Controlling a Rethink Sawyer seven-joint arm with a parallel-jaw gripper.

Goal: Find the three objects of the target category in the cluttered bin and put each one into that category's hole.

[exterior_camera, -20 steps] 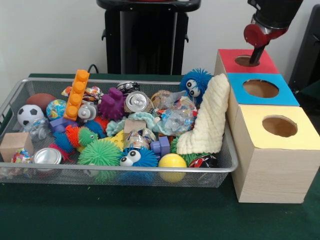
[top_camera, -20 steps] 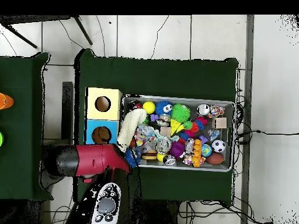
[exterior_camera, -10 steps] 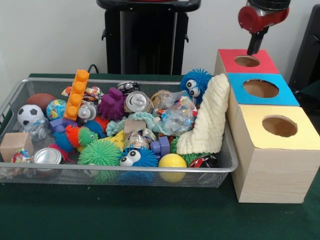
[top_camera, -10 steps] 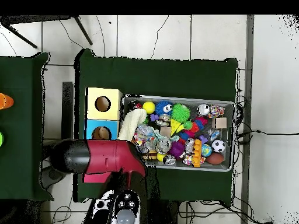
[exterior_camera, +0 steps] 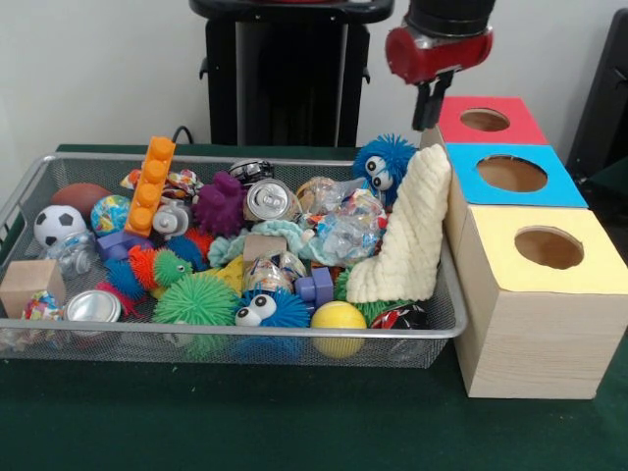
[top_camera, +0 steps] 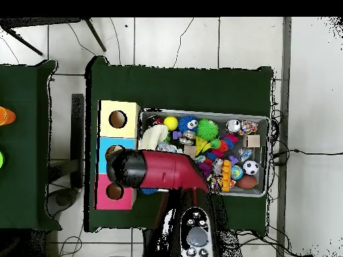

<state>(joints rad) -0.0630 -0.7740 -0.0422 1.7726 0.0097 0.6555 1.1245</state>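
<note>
A wire mesh bin point(exterior_camera: 22, 188) holds a heap of toys: spiky balls such as a green one point(exterior_camera: 196, 299), a blue fuzzy ball with eyes point(exterior_camera: 383, 162), silver cans point(exterior_camera: 268, 199), an orange brick point(exterior_camera: 152, 183), a yellow ball point(exterior_camera: 338, 319) and a cream cloth point(exterior_camera: 407, 235). To its right stand three boxes with round holes: red point(exterior_camera: 510, 128), blue point(exterior_camera: 561, 186) and yellow point(exterior_camera: 589, 270). My gripper point(exterior_camera: 429, 110) hangs above the bin's far right corner, just left of the red box, above the blue fuzzy ball. In the overhead view the red arm point(top_camera: 161, 172) hides it.
A soccer ball point(exterior_camera: 59, 224) and a wooden block point(exterior_camera: 29, 283) lie at the bin's left end. The cloth leans on the bin's right wall against the blue box. Green cloth covers the table point(exterior_camera: 294, 422). A black stand point(exterior_camera: 285, 69) rises behind the bin.
The gripper rose out of the red box's hole and swung left, from over the red box to over the bin's far right corner.
</note>
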